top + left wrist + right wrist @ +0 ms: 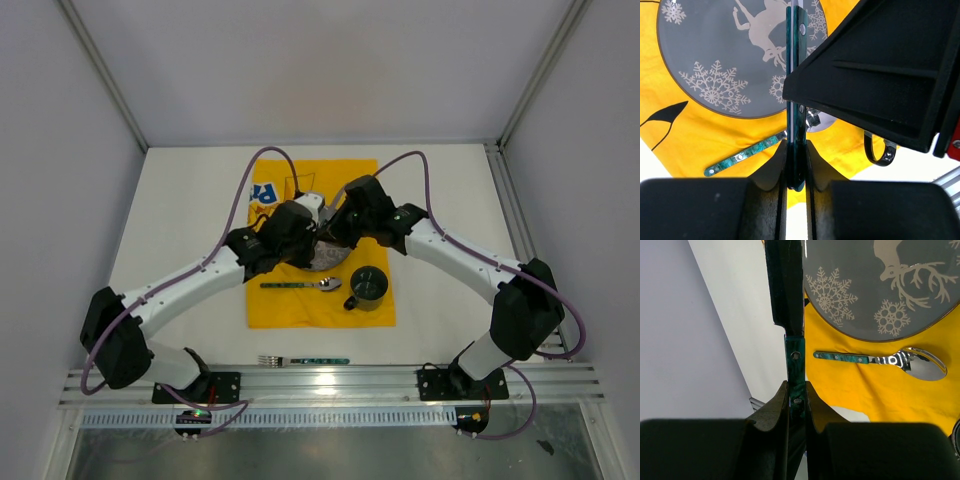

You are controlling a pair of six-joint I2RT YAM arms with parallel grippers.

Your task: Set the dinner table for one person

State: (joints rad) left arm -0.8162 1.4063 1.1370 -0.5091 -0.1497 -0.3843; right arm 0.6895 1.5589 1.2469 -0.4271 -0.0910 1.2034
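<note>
The desk [180,210] is a large, flat, matte white rectangle, lying level and far bigger than the yellow cloth [300,305] spread on its middle. Its white surface shows on every side of the cloth, in broad strips to the cloth's left and right and narrower bands beyond and nearer.

The left arm [190,285] and the right arm [460,255] are being held stretched forward and bent inward, so that the wrists are being presented almost nose to nose. A thin green-handled utensil [799,50] is being pinched edge-on by the left gripper [796,150]. The middle of its handle is being pinched by the right gripper [796,390], with the fingers pressed flat against it.
</note>
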